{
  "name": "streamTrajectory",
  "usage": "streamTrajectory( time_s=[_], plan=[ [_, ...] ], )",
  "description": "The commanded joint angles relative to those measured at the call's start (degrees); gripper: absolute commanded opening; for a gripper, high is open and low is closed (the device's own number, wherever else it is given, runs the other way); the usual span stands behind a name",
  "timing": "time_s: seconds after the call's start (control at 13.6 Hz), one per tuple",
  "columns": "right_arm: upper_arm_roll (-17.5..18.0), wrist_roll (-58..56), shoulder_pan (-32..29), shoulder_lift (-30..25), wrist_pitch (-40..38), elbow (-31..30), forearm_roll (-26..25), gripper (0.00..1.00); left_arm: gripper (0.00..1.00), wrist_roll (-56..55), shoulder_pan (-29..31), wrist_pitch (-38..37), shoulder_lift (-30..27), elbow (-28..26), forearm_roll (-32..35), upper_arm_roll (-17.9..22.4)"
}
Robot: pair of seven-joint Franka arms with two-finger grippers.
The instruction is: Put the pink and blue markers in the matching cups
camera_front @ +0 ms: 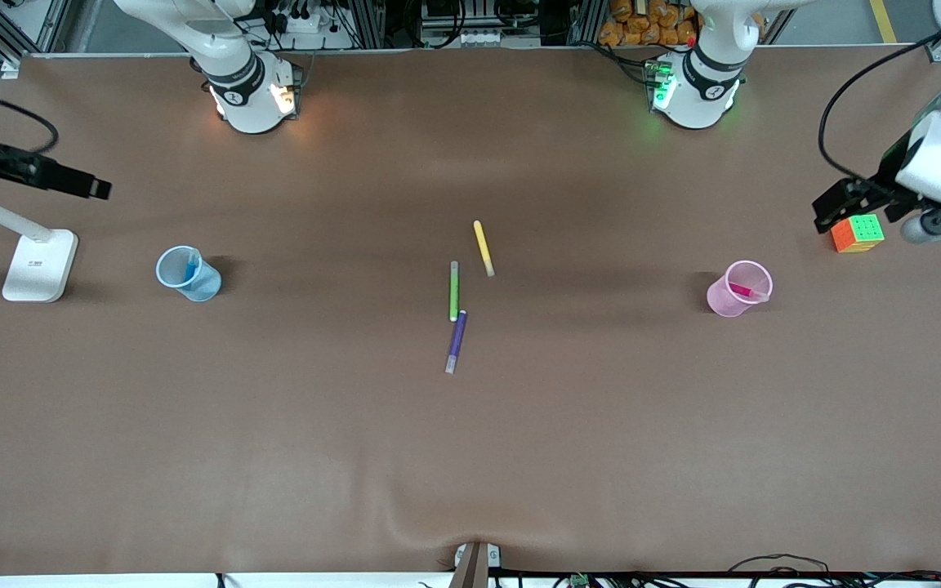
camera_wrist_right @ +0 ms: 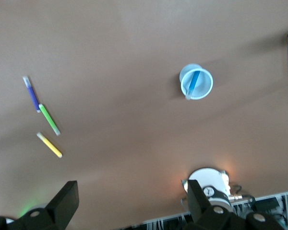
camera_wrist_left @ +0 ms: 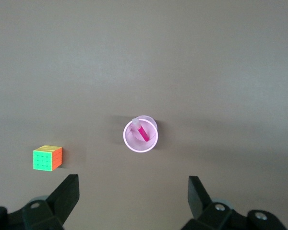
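While both arms move high over the table, I read the left gripper (camera_wrist_left: 133,201) as wide apart and empty; its two dark fingers (camera_wrist_left: 67,191) frame bare brown table (camera_front: 470,457) in the left wrist view. That gripper hangs at the left arm's end of the table, above the multicoloured cube (camera_front: 857,233). Below it and toward the table's middle stands the pink cup (camera_front: 739,288), upright, with the pink marker (camera_wrist_left: 143,132) leaning inside it, pale cap at the rim. Cup and cube are well apart.

I see the right gripper (camera_wrist_right: 133,201) spread wide as well, holding nothing. It hovers at the right arm's end of the table, over the arm of the white lamp (camera_front: 39,264). The blue cup (camera_front: 188,273) stands on the table between that gripper and the table's middle, and the blue marker (camera_wrist_right: 194,82) rests slanted inside it, cap end over the rim.

Around the middle of the table, well away from either gripper, three other markers lie flat: the yellow marker (camera_front: 483,247) nearest the robot bases, the green marker (camera_front: 453,291) just beside it, and the purple marker (camera_front: 457,341) nearest the front camera, its tip meeting the green one's end.
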Motion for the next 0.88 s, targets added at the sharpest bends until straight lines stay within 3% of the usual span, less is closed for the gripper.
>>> streamTrajectory(
  time_s=[0.0, 0.29, 0.81],
  plan=[
    [0.67, -4.90, -0.47, -12.95, 9.32, -18.40, -1.83, 1.00, 1.00, 2.94, -0.33, -4.84, 2.22, 6.41, -0.33, -0.43],
    [0.31, -12.56, -0.74, -20.44, 15.93, -28.89, -4.38, 1.00, 1.00, 9.10, 0.20, -7.74, 1.87, 9.67, -0.33, -0.61],
    [0.31, -18.63, -1.88, -17.29, 17.34, -24.25, -6.92, 1.00, 1.00, 8.33, -5.16, -14.32, -0.32, 10.64, -3.14, 2.82]
  ],
)
